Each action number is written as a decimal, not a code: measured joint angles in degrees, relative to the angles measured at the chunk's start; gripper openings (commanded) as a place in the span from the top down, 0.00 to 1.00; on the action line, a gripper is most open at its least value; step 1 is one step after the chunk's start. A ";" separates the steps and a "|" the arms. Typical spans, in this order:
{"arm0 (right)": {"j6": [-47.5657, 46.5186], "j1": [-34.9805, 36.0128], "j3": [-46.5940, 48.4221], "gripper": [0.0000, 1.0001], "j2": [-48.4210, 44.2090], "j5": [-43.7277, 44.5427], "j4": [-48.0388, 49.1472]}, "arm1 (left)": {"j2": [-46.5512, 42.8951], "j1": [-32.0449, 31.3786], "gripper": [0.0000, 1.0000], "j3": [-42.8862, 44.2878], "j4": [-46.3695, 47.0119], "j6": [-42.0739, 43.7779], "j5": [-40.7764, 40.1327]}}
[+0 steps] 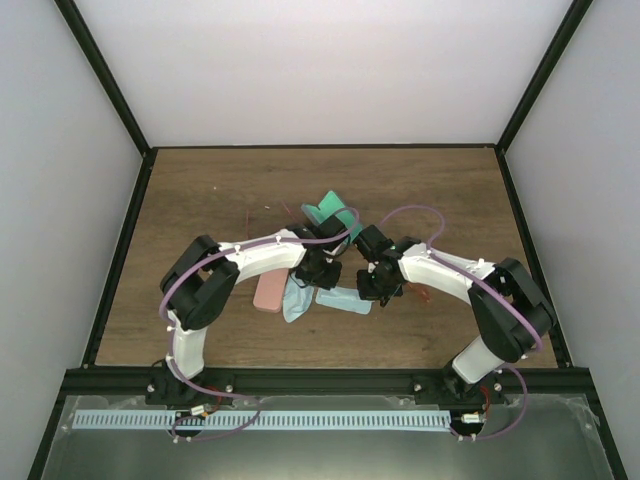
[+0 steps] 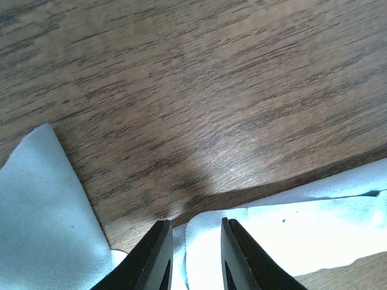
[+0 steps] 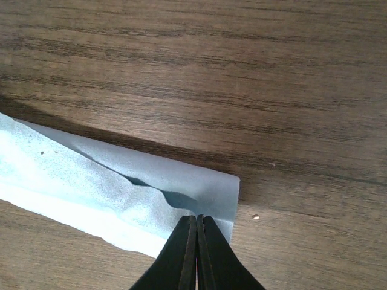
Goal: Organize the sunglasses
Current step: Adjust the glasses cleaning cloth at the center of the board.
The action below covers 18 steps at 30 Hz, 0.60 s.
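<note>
Wire-thin sunglasses [image 1: 421, 293] look fragile, so I'd pinch the bridge; right gripper [image 3: 196, 219] is clamped on the blue cloth [image 3: 121, 193], left gripper [image 2: 195, 223] barely parted, gripping nothing

Reddish pair [image 1: 421, 293] is seen low on the table, just outside the right gripper [image 1: 380, 288], partly hidden. Second pair [image 1: 287, 210] is seen only as thin red wires, beyond the left gripper [image 1: 320, 272].
</note>
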 measured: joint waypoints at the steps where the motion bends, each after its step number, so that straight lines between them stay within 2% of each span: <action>1: 0.00 0.00 0.00 0.99 0.02 0.00 0.02 | 0.00 0.00 0.76 0.02 -0.02 0.00 0.02; 18: 0.02 0.00 0.00 0.99 0.15 0.00 0.04 | 0.00 0.00 0.81 0.02 0.04 0.33 1.22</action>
